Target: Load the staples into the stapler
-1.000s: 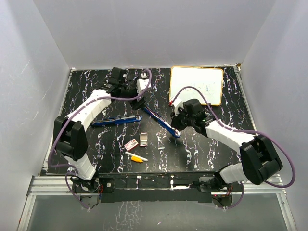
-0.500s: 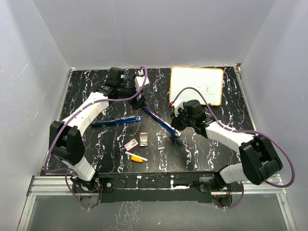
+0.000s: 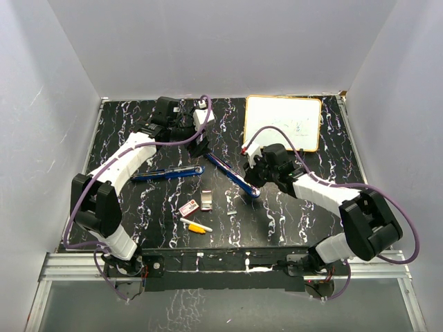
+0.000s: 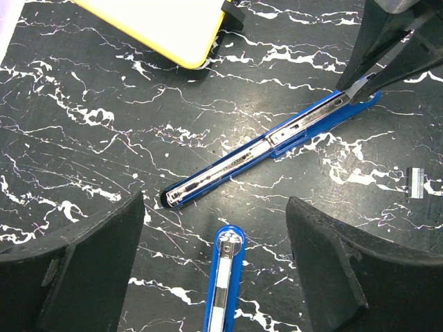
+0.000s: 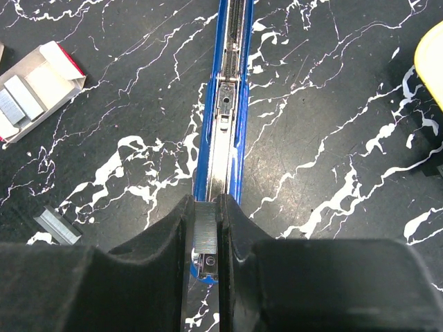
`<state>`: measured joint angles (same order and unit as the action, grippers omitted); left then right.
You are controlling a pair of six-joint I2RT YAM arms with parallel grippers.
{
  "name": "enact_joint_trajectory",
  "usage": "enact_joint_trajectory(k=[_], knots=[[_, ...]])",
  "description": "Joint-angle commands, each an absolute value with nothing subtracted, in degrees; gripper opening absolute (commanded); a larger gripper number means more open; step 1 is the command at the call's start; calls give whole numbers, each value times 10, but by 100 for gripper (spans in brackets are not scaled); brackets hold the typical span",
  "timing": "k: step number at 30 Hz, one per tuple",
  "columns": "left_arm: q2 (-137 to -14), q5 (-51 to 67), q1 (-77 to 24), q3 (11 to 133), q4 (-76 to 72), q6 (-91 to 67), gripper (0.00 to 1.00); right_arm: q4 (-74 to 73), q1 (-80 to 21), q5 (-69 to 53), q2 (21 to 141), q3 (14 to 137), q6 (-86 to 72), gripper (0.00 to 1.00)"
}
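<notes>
Two blue staplers lie opened out: one runs diagonally and the other lies to its left. My right gripper [image 3: 251,180] is shut on a silvery staple strip [image 5: 205,232] and holds it right over the near end of the magazine channel [image 5: 225,131]. My left gripper [image 3: 201,143] is open and empty, hovering above the tips of both staplers [image 4: 270,146]. The small red-and-white staple box [image 3: 188,207] sits open in front, also in the right wrist view [image 5: 38,86].
Loose staple strips lie by the box [image 3: 205,202] and right of it [image 3: 232,211]. A yellow-and-white marker [image 3: 197,225] lies near the front edge. A yellow-framed whiteboard [image 3: 282,123] lies at the back right. White walls enclose the table.
My left gripper has barely moved. My right gripper has edged a little left along the diagonal stapler, still holding the strip.
</notes>
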<state>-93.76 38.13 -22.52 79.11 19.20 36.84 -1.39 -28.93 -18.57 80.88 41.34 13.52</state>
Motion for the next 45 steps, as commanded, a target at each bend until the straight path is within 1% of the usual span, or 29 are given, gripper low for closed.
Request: enact_joint_trajectory(k=[1,24,39,45], knots=[[-908,393,-226,799,185,363,81,33,-293,-189,811,405,150,9],[-904,399,-226,795,185,366,82,34,-293,-183,829,402,165,9],[-907,400,-226,791,185,369,82,31,-293,-177,805,408,166,9],[-908,393,-226,791,187,370,84,30,-293,-174,796,408,167,9]])
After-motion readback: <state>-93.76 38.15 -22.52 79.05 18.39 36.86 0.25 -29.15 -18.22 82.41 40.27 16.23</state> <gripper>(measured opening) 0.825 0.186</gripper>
